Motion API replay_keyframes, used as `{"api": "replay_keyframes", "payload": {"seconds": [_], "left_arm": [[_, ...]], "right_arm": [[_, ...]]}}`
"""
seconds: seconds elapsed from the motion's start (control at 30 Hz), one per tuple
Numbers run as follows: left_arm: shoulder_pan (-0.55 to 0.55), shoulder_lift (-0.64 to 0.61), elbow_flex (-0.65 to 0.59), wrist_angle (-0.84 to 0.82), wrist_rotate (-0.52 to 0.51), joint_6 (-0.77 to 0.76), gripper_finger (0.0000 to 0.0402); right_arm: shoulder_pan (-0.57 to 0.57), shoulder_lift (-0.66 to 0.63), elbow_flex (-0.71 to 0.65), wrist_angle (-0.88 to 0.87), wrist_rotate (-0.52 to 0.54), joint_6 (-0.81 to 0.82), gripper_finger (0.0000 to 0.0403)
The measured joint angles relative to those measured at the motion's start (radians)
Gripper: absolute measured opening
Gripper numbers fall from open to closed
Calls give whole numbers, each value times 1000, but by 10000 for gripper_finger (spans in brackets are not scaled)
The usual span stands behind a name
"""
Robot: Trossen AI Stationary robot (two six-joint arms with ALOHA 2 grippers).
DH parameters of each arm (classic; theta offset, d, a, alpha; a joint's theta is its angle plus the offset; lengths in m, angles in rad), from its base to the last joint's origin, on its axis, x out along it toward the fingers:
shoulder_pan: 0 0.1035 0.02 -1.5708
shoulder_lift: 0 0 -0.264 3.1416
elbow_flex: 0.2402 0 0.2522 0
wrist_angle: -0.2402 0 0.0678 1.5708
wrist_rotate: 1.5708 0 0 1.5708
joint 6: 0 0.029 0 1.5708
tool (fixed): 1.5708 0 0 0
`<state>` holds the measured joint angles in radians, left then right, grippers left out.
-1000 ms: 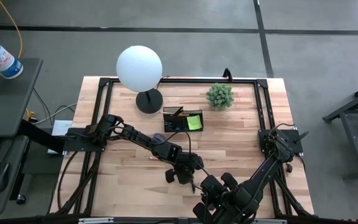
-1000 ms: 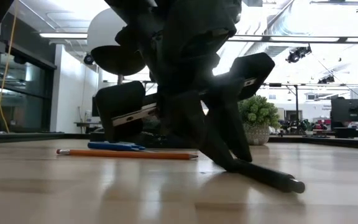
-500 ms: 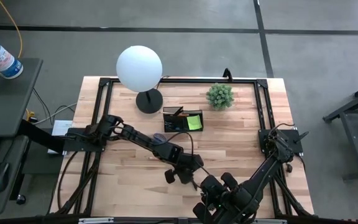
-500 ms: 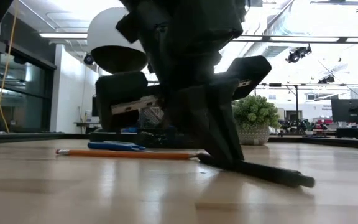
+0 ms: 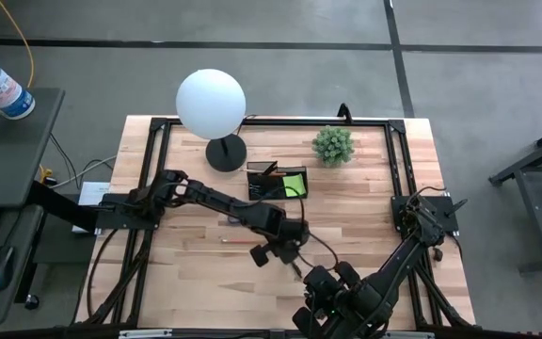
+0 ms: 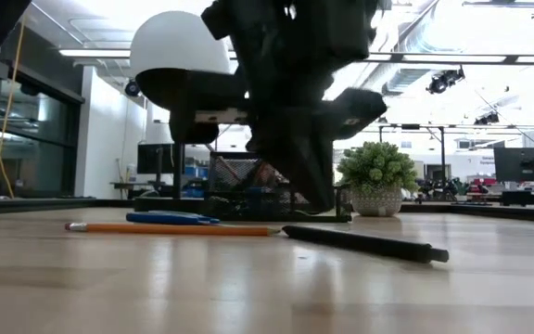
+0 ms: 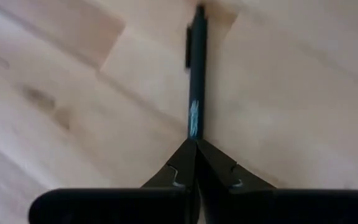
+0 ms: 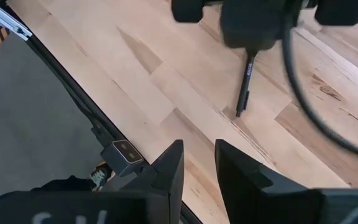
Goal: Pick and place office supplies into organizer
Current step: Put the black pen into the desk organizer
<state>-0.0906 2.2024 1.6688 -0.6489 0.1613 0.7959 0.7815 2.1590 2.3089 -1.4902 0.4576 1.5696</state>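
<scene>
**Pen lying on the table, organizer up-table**

We see the tabletop point(image 5: 365, 217) with the organizer point(image 5: 278, 181) near its far edge, beside the lamp base. Our left end effector point(image 7: 196, 144) sits mid-table, fingers pressed together above a black pen point(image 7: 196, 74). The pen's long axis runs straight out from beneath the fingertips, its whole length flat against the wood. The right end effector point(image 8: 197, 163) waits nearer the front edge, fingers apart, empty.
</scene>
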Motion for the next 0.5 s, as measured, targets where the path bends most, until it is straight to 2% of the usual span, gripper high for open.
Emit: {"api": "replay_keyframes", "payload": {"seconds": [0.3,0.5], "left_arm": [[27,-3,0,-36,29,26,14],[25,-3,0,-30,45,87,38]], "right_arm": [[0,0,0,-1,6,0,82],[0,0,0,-1,6,-6,82]]}}
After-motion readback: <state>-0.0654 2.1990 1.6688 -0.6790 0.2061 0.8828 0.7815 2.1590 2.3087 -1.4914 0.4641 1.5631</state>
